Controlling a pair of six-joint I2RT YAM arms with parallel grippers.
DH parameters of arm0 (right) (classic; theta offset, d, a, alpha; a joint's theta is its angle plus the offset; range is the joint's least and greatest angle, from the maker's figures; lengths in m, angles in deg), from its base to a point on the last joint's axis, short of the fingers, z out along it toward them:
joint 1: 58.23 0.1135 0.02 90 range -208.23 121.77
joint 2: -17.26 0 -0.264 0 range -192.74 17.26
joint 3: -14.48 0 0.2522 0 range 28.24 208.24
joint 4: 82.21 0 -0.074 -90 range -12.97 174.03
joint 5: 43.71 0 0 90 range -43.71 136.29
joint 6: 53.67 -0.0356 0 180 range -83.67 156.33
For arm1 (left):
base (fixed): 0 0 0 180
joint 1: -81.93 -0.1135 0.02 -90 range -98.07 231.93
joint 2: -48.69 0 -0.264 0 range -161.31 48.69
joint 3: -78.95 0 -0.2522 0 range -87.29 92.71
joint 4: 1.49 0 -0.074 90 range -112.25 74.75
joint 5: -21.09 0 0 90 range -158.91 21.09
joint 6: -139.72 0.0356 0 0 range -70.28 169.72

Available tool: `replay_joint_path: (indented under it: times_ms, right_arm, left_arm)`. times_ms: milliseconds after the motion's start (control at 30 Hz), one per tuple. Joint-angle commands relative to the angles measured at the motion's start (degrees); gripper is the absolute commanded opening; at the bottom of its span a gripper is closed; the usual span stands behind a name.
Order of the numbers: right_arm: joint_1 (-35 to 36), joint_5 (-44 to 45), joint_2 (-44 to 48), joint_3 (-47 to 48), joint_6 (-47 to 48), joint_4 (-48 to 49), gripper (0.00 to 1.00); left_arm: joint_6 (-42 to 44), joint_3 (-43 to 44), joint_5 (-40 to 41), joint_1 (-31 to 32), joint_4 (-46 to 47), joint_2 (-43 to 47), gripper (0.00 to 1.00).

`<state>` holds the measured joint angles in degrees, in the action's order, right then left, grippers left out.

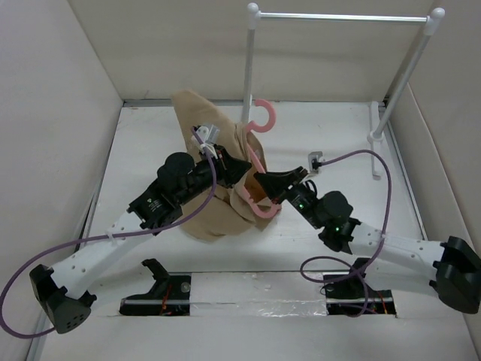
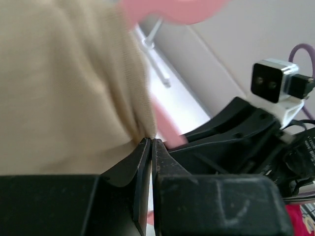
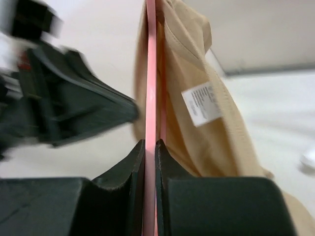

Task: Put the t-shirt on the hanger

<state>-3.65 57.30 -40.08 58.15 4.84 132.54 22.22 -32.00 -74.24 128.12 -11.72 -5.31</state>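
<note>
The tan t-shirt point(image 1: 197, 120) is bunched up and lifted at the middle of the table, partly draped over the pink hanger point(image 1: 264, 115), whose hook sticks up behind it. My left gripper point(image 1: 234, 161) is shut on an edge of the t-shirt point(image 2: 69, 83); the cloth rises from its closed jaws. My right gripper point(image 1: 259, 183) is shut on the hanger's thin pink bar point(image 3: 150, 73), which runs straight up between its jaws. The t-shirt point(image 3: 206, 118) with its white label hangs just right of the bar. The hanger's lower corner point(image 1: 264, 210) shows below the cloth.
A white metal rail point(image 1: 342, 16) on two posts stands at the back right, its base foot point(image 1: 373, 137) on the table. Cream walls close in left, back and right. Purple cables loop from both arms. The right arm's camera point(image 2: 273, 83) is close to my left gripper.
</note>
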Motion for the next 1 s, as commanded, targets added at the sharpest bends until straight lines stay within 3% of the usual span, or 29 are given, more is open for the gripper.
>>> replay_joint_path:
  times_ms: [0,67,167,233,600,800,967]
  right_arm:
    - [0.43,4.81,-1.47,1.82,3.61,8.62,0.00]
    - [2.62,8.65,0.38,1.64,7.11,7.13,0.00]
    - [6.14,14.89,5.20,-0.37,11.34,6.33,0.00]
    - [7.98,17.90,5.92,-2.13,13.02,7.21,0.00]
    - [9.40,21.07,8.90,-8.64,10.58,5.37,0.00]
    - [9.40,20.37,10.50,-9.26,9.16,2.11,0.00]
    - [9.40,20.02,9.18,-10.22,8.98,2.73,0.00]
  left_arm:
    - [0.00,-0.45,0.13,0.21,-2.38,-1.81,0.00]
    - [0.78,0.26,0.84,0.21,-3.44,-2.16,0.08]
    - [0.35,-1.22,2.67,0.21,-3.98,0.72,0.34]
    - [-0.18,-1.93,4.25,0.21,-2.49,2.30,0.39]
    - [1.75,1.40,19.72,0.21,0.07,2.06,0.51]
    - [2.02,1.67,17.19,0.21,5.33,-3.92,0.59]
    - [-2.72,-0.26,20.43,0.21,12.54,-5.51,0.64]
